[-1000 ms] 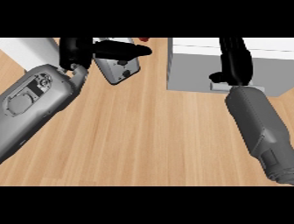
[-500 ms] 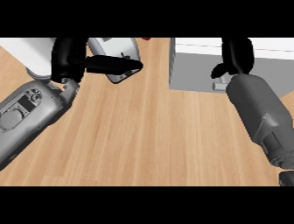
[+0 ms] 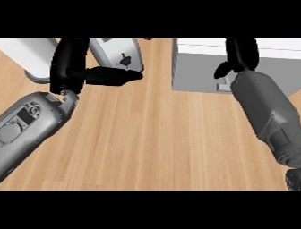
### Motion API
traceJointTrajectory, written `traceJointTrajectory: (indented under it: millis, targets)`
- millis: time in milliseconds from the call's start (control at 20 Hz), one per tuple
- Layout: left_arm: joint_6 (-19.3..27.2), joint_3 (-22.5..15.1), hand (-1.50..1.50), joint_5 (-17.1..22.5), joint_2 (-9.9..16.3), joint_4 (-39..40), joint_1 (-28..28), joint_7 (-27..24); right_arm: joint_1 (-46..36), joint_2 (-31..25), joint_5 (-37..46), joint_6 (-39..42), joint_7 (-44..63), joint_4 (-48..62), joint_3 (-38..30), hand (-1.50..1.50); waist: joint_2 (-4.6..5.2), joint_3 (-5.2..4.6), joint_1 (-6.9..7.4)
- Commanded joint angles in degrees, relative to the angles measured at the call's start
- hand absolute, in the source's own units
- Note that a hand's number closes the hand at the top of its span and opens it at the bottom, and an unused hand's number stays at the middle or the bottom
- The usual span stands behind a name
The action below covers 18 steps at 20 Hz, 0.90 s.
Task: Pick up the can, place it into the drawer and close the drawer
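Note:
The can shows in no part of the head view. A grey drawer unit (image 3: 196,71) with a white top stands at the upper right. My right hand (image 3: 240,56) lies against its front, fingers straight and pointing away from me, thumb bent toward the left. I cannot tell from here whether the drawer stands out or is in. My left hand (image 3: 70,67) is at the upper left, open and holding nothing, fingers up and thumb stretched out to the right.
A silver toaster-like appliance (image 3: 120,51) stands behind my left hand. A white object (image 3: 24,56) sits at the far upper left. Wooden counter (image 3: 153,134) spreads between my two forearms.
My right hand has moved forward along the drawer unit's front. My left hand and wrist have drawn back toward me, uncovering more of the silver appliance.

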Motion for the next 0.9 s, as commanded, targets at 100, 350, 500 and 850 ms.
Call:
traceJointTrajectory:
  millis: [100,350,500,850]
  targets:
    - [-0.67,0.52,-1.50,-0.02,0.64,-1.24,2.50,-0.33,-3.87,3.00,-11.34,2.11,-7.87,-2.73,-8.83,-1.50,0.13,0.20,1.14]
    - [0.01,1.78,-1.50,-0.69,1.81,-2.69,4.36,-1.36,-5.68,4.23,-17.43,6.98,-12.05,-3.36,-13.70,-1.50,-0.49,0.10,0.74]
    - [-0.90,1.73,-1.50,-0.66,0.69,-1.18,5.55,-2.58,-6.53,6.49,-21.36,7.71,-13.81,-3.75,-17.06,-1.50,-0.15,0.08,0.23]
    - [-2.58,4.22,-1.50,-0.39,2.17,-3.22,8.00,-2.89,-7.56,7.14,-28.26,12.68,-16.69,-3.28,-22.48,-1.50,-0.56,-0.03,-0.83]
